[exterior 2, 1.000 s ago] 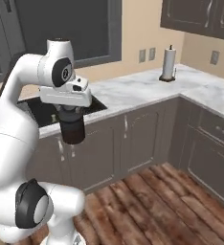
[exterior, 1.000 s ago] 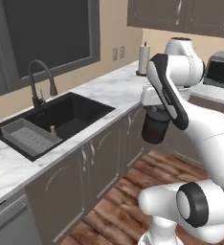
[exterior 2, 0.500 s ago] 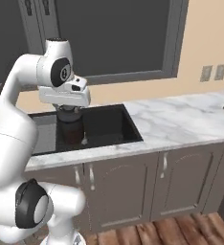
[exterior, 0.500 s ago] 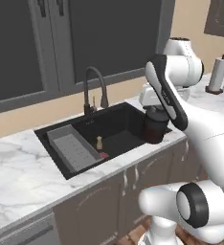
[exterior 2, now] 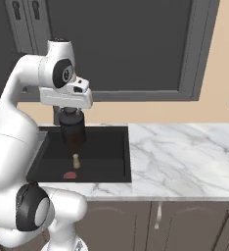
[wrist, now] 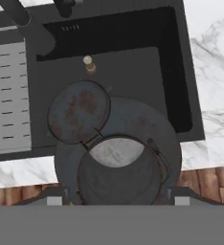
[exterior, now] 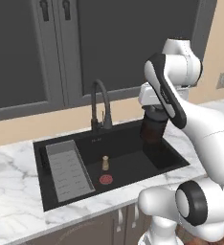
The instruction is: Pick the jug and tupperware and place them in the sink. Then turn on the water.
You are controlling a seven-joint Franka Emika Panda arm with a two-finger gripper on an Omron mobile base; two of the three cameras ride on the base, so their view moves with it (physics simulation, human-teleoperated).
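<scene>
Jug (exterior: 153,130) hangs upright from the gripper (exterior: 153,114), jaws spread wide around its top and pinching it; long axis vertical.

Key relation: the sink (exterior: 173,160) lies just ahead, not directly below. In the left base view the jug appears over the basin's right part, clear of the floor, near the right wall. In the hand view the jug (wrist: 117,153) overlaps the basin's near rim (wrist: 181,136), so it is still over the front edge.

Brass peg (exterior: 105,163), red disc (exterior: 106,179), rack (exterior: 68,170) and faucet (exterior: 99,106) lie leftward, apart.

Judgement: move forward over the basin before lowering.
</scene>
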